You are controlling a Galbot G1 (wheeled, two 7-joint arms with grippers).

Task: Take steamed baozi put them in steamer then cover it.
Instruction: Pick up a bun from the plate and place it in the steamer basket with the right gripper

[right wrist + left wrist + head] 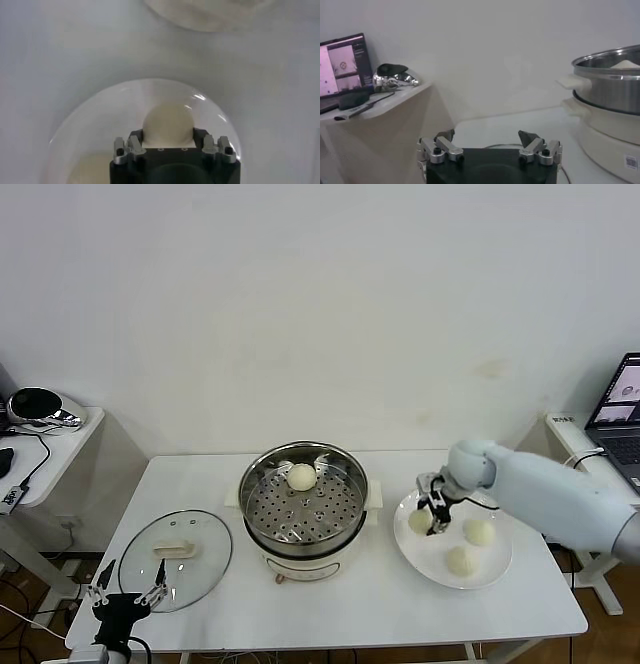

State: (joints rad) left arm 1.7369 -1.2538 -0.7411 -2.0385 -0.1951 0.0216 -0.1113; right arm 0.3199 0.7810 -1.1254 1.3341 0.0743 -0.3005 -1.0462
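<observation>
The steamer (340, 460) stands mid-table with one baozi (301, 476) on its perforated tray. A white plate (497, 572) to its right holds three more baozi. My right gripper (435, 519) is just above the plate, fingers closed against both sides of the left baozi (167, 122), which is being lifted off the plate (100, 115). The other two baozi (479, 531) (461, 560) lie on the plate. The glass cover (200, 534) lies flat on the table left of the steamer. My left gripper (127, 579) hangs open at the table's front left corner, holding nothing.
A side table (60, 444) at the far left carries a shiny helmet-like object (38, 406) and cables. A laptop (622, 419) sits on a stand at the far right. In the left wrist view the steamer (612, 85) rises to the right of the left gripper (487, 136).
</observation>
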